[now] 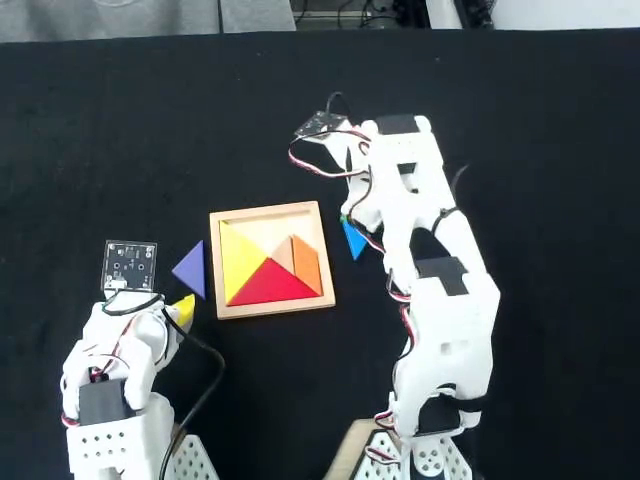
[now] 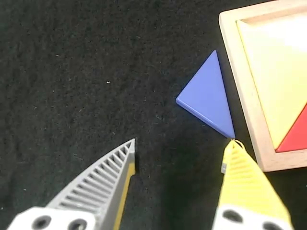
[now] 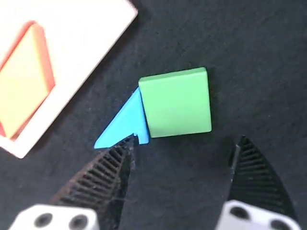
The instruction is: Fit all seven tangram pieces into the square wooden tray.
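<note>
While the right gripper (image 3: 186, 140) gapes open, the green square (image 3: 176, 102) lies just ahead of it, apparently touching the blue triangle (image 3: 122, 125).

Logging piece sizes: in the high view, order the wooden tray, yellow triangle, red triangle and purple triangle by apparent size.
Wooden tray largest; then yellow triangle and red triangle, which look alike; purple triangle smallest.

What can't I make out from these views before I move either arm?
High view: the right arm hides most of the green square and part of the light blue triangle.
High view: the tray has a pale upper part; piece or bare wood, too small to tell.
Both wrist views: the frame edge cuts off most of the tray.
</note>
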